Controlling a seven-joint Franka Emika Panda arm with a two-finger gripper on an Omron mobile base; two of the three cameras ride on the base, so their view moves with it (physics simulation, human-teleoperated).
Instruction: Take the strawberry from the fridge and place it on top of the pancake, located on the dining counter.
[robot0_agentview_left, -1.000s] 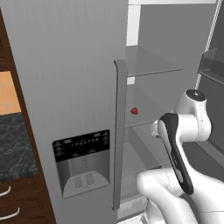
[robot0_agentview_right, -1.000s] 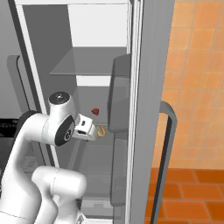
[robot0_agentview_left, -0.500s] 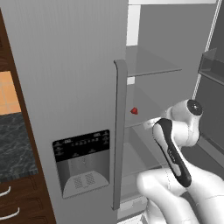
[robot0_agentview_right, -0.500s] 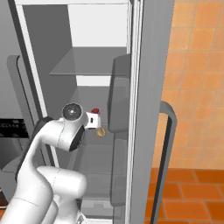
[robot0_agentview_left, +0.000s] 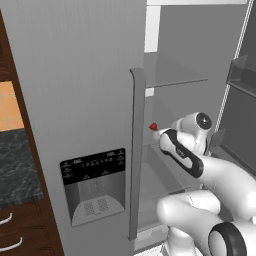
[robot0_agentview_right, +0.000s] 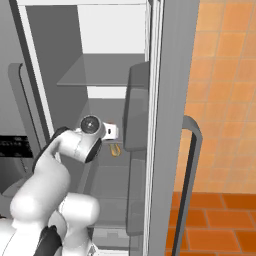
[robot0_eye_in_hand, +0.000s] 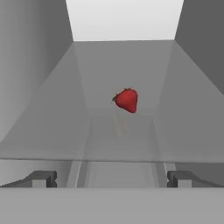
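step: reaching into fridge for strawberry | my gripper open, empty | next: advance farther, straddle berry, close

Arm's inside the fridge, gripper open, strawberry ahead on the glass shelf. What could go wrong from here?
1. The strawberry is small and rounded, and the open gripper sits well short of it. An off-centre approach could nudge it so it rolls deeper along the glass shelf.
2. The fingertips sit close to the shelf's front edge; pushing forward too low may clip the glass.
3. The small yellowish item lies on the level below the shelf, so a low sweep might knock it.
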